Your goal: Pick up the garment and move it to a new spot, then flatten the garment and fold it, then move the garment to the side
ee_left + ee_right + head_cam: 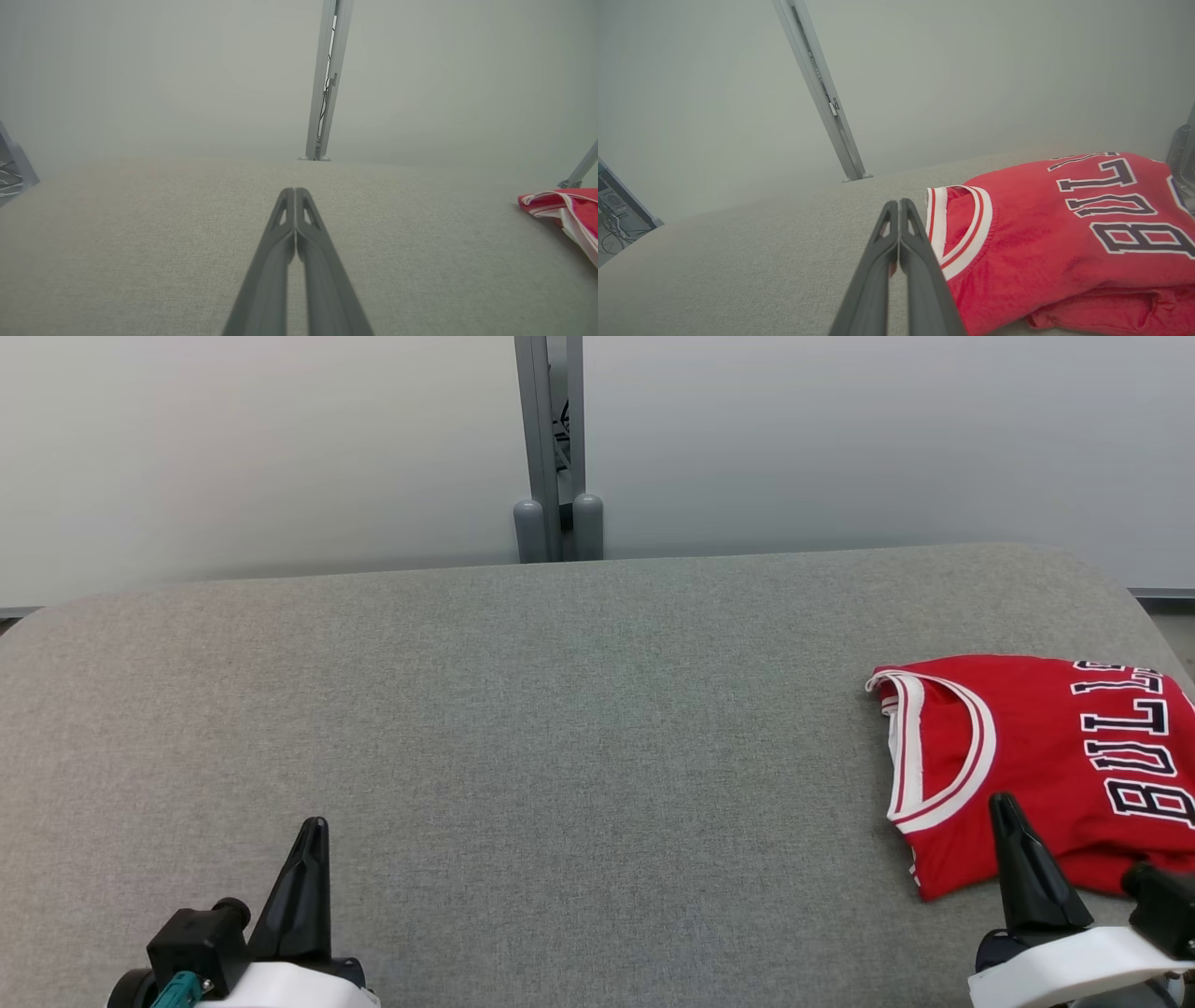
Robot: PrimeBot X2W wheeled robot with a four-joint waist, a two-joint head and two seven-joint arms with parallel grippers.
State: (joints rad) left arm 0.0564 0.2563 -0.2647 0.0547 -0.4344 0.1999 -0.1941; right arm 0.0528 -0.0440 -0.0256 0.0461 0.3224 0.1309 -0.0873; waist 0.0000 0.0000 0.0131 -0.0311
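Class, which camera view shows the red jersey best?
The right wrist view: the jersey lies close, with collar, lettering and folded layers clear. The head view crops its right edge; the left wrist view catches a corner.

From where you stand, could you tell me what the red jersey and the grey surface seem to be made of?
Red jersey: probably a soft matte knit, since it folds limply and has ribbed white trim. Grey surface: seemingly woven fabric over padding, given its fine weave and rounded edges.

Grey fabric-covered table (560, 709); folded red jersey (1046, 756) lies flat at right edge, lettering up.
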